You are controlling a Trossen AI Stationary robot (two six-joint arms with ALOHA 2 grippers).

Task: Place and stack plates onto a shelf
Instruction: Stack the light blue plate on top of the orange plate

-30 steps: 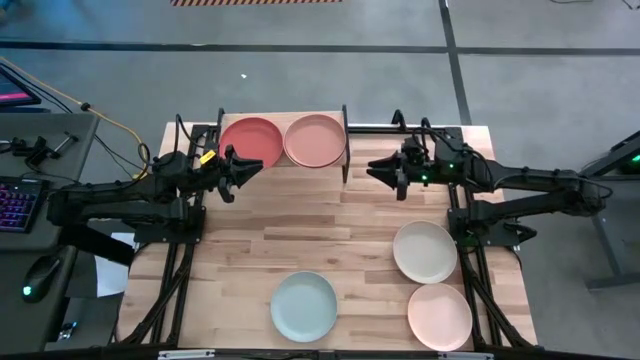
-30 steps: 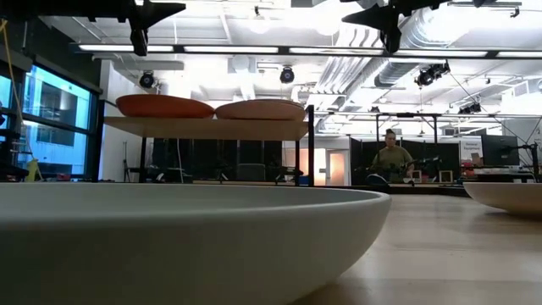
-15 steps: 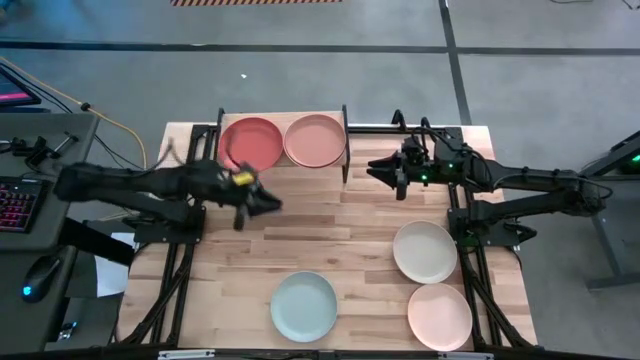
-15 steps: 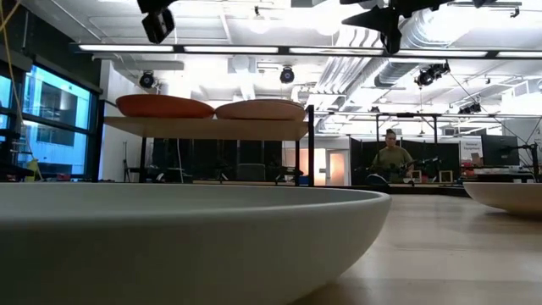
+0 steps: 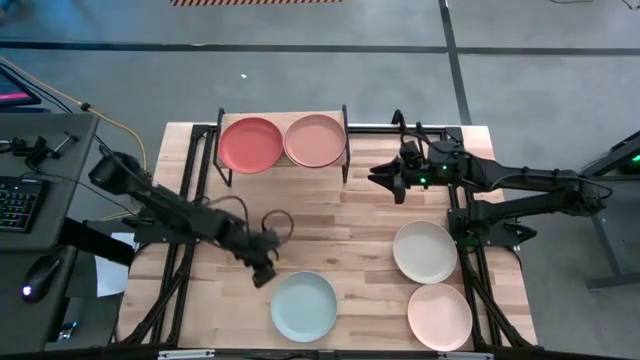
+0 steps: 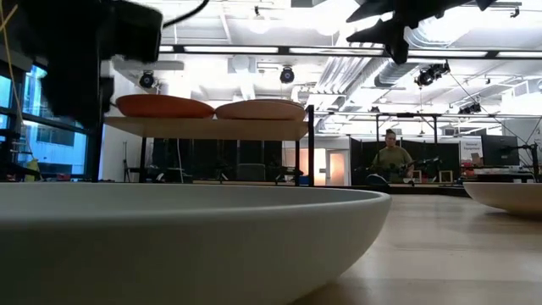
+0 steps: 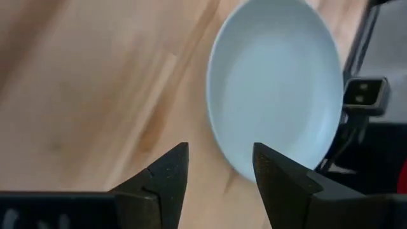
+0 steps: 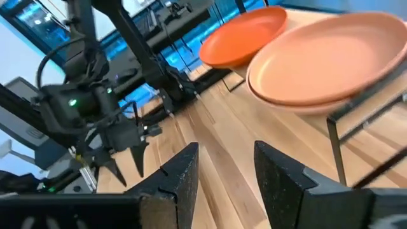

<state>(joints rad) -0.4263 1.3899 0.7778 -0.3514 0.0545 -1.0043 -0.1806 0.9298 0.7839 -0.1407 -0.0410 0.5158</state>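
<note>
We work at a butcher-block table [image 5: 330,225] on a grey floor; level across it, a lit hall opens behind, with a person [image 6: 391,158] far off. At the table's far edge stands the shelf [image 5: 283,118], carrying the red plate [image 5: 250,144] and the terracotta plate [image 5: 315,140] side by side, touching or nearly so. Three plates lie loose on the table: the blue plate [image 5: 304,306] near the front edge, the cream plate [image 5: 424,250] to the right, and the pink plate [image 5: 439,316] in front of the cream one. Our left gripper [image 5: 262,272] is moving down toward the blue plate's rim, still above the table and short of it, on its far left side, fingers [image 7: 166,173] spread and holding nothing; from the wrist the plate [image 7: 276,89] lies just ahead of the gap. Our right gripper [image 5: 390,180] waits near the shelf's right end, fingers [image 8: 181,177] parted and empty. We judge these plates to be stiff, fairly light and matte, so not very slippery, though likely to chip if dropped. The shallow raised rim looks like the only place to take hold: one finger over it, one under, pinching firmly so the plate does not droop.
</note>
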